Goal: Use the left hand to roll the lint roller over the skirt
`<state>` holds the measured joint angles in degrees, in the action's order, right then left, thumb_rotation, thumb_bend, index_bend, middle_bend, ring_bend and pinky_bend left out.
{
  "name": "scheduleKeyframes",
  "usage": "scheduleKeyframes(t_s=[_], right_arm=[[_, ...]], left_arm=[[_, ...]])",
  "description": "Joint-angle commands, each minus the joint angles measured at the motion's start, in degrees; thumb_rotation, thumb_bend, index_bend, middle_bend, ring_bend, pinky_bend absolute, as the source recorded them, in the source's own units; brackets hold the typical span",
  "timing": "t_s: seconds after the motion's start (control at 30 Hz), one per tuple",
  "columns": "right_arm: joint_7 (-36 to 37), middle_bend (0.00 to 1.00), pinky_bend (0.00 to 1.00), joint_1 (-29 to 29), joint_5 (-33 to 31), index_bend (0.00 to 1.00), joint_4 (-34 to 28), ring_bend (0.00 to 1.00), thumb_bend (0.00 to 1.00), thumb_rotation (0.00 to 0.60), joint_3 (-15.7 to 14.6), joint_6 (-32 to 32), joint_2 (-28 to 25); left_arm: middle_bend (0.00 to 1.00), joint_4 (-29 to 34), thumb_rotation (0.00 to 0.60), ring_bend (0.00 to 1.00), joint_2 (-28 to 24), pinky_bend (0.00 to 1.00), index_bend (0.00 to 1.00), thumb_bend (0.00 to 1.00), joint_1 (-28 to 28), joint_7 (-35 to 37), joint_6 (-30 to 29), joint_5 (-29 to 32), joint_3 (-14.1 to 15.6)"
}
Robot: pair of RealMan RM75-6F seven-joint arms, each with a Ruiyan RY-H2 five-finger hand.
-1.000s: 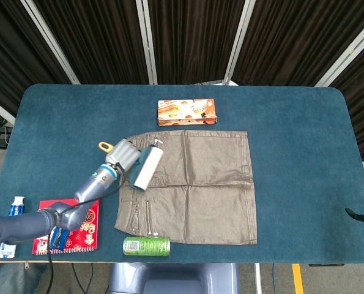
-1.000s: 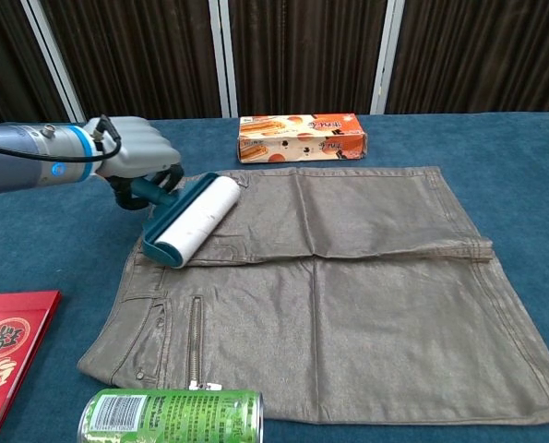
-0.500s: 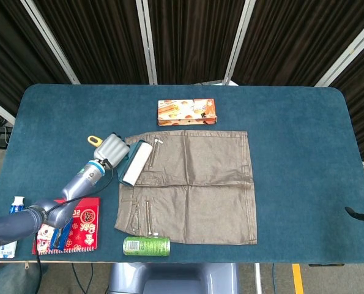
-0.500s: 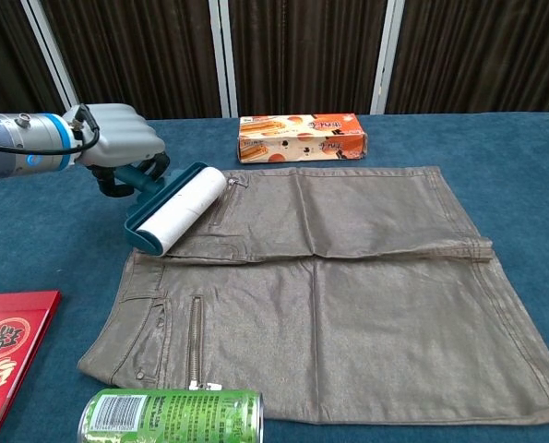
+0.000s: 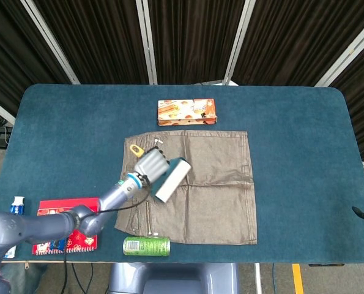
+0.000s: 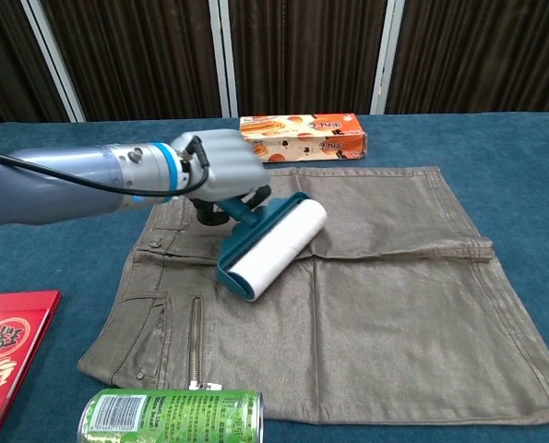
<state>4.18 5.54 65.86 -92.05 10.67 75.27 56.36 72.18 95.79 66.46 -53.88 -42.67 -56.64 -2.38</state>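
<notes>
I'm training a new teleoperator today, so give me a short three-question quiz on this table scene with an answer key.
1. True or false: the white lint roller with the teal frame is resting on the grey-brown leather-look skirt.
2. Which hand holds the roller's handle? A) the left hand B) the right hand C) neither
3. Fill in: in the chest view, the green drinks can lies on its side at the skirt's ____ edge, the one closest to the camera.

Key: 1 true. 2 A; the right hand just shows at the head view's right edge. 3 near.
</notes>
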Motion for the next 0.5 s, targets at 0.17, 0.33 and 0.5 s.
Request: scheduleKeyframes(t_s=[0.17, 0.33, 0.5], right_arm=[[0.17, 0.0, 0.0, -0.12, -0.16, 0.0, 0.09, 0.0, 0.0, 0.6, 0.1, 0.06, -0.07], [-0.57, 0.0, 0.0, 0.02, 0.2, 0.0, -0.11, 0.0, 0.0, 0.6, -0.1, 0.05, 0.15], [-1.25, 0.0, 0.0, 0.12, 0.18, 0.0, -0.2, 0.0, 0.0, 0.6, -0.18, 0.02, 0.32]], left_arm=[[0.51, 0.72, 0.6, 0.41, 4.21, 0.45, 0.54, 0.74, 3.7, -5.47, -0.12, 3.11, -1.23], [0.52, 1.27, 0.6, 0.41, 5.59, 0.45, 0.55, 0.74, 5.52, -7.11, -0.65, 4.55, -2.35], [0.51, 1.79, 0.6, 0.41, 6.17, 0.45, 0.55, 0.74, 6.82, -9.04, -0.73, 6.02, -2.25]])
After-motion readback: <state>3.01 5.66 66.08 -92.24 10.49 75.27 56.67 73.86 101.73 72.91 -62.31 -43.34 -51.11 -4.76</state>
